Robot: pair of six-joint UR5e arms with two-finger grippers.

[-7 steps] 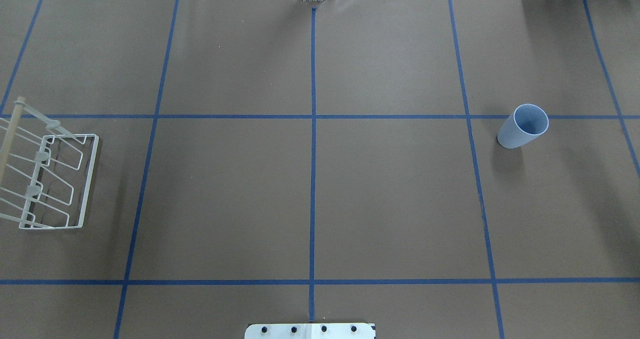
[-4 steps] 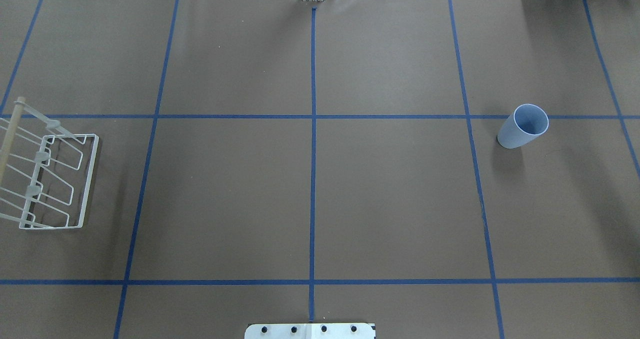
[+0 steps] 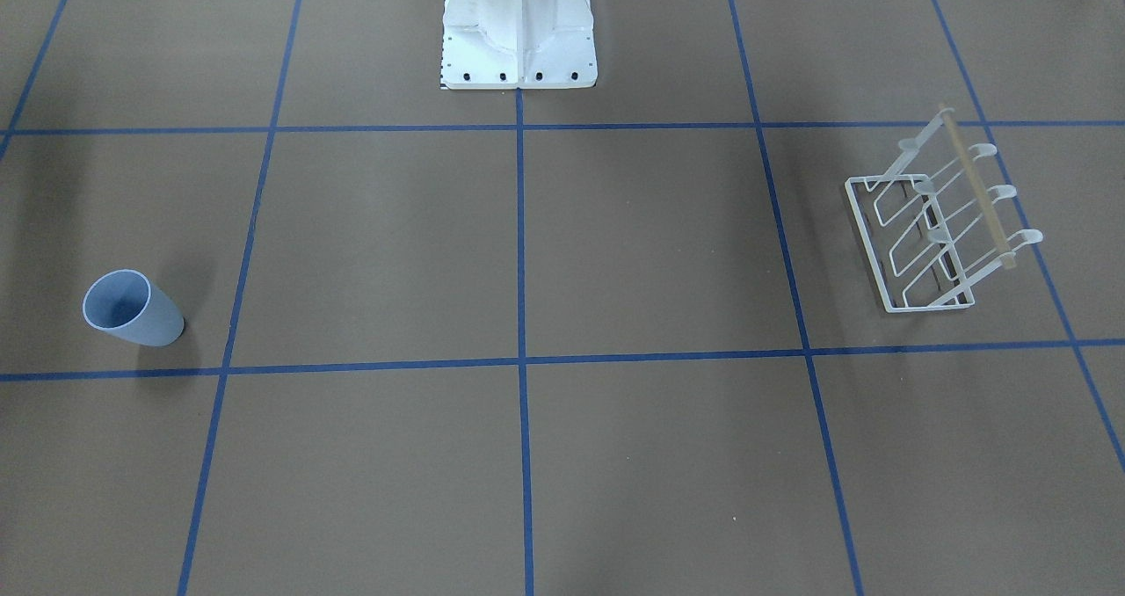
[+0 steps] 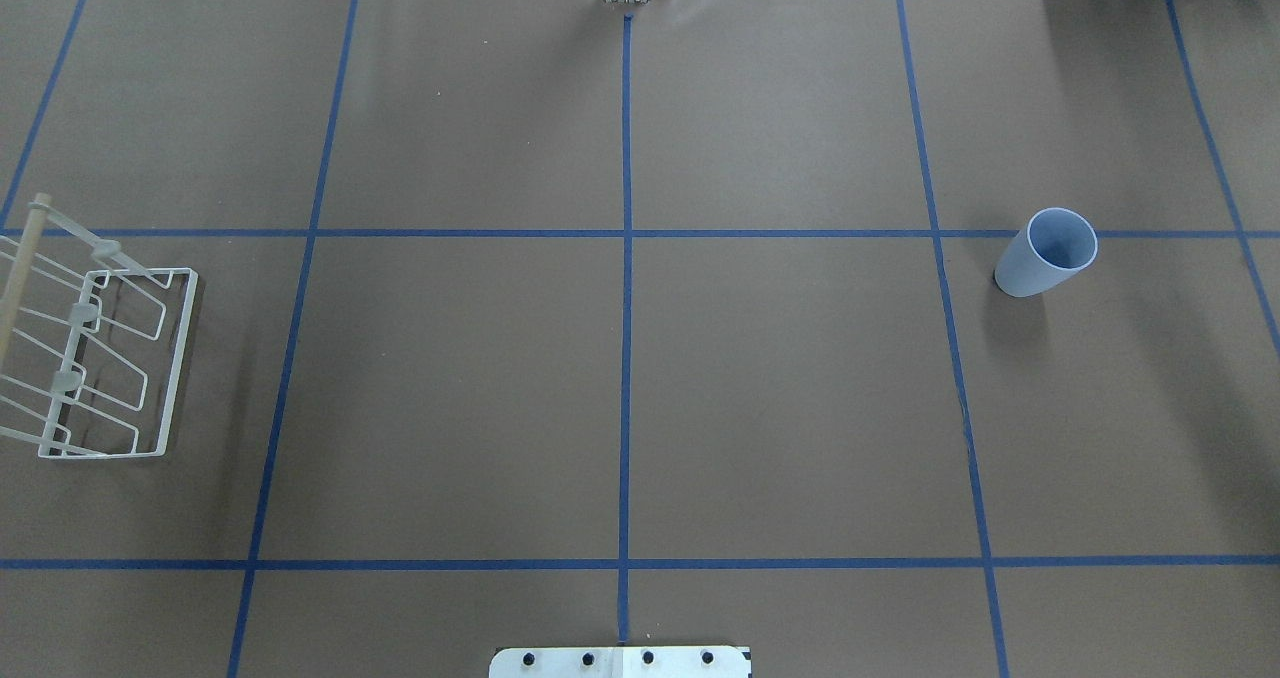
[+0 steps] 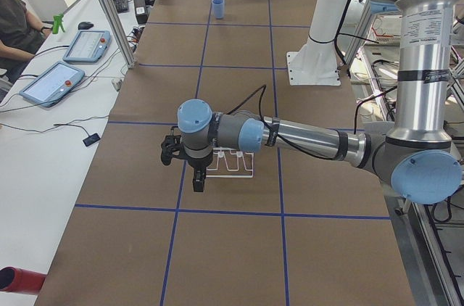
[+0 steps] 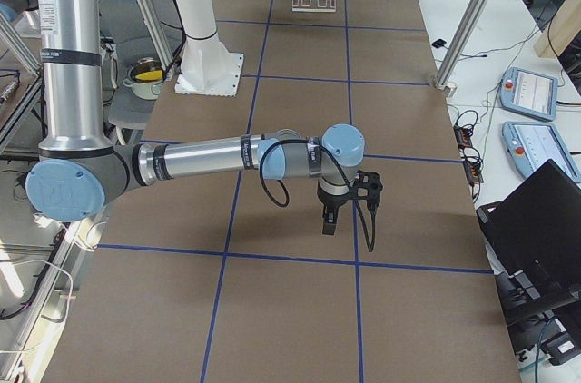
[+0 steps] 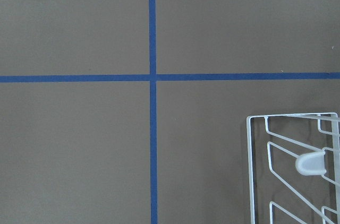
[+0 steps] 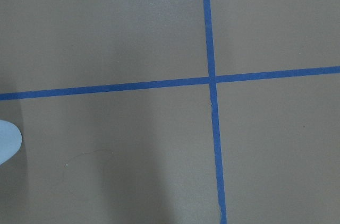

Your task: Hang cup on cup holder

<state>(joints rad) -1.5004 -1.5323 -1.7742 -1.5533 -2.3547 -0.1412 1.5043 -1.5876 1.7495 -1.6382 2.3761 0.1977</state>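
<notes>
Cup (image 4: 1045,253): light blue tumbler, upright with rim up, on the desk (image 4: 780,398). Far out to the robot's-right side of the pedestal (image 3: 518,25) and forward of it. Touched by nothing.

Cup holder (image 4: 177,363): white wire rack with wooden rod and hook tips. Far out on the opposite, robot's-left side of the pedestal, at about the same distance forward. No cup on any hook.

Left arm (image 5: 217,130): stretched out from the pedestal side, beyond the cup holder. One corner of the rack at the lower right of its wrist view.

Right arm (image 6: 300,158): stretched out from the pedestal on the cup's side. Only a pale blue sliver, probably the cup, at the left edge of its wrist view.

Left jaws: visible only in a side view. Empty, opening impossible to tell.

Right jaws: likewise visible only in a side view, empty, and opening impossible to tell.

Step in hand: judged as the very start, with no grasp made and the task essentially undone.

Next move: probably calls for shifting the right jaws over the cup, descending and closing across its tapered wall. Then a carry past the pedestal, perhaps a hand-over, and an inversion onto a hook tip.

Change from earlier overhead frames: none detectable. Cup and cup holder unmoved relative to the pedestal, and no arm in view then or now.
</notes>
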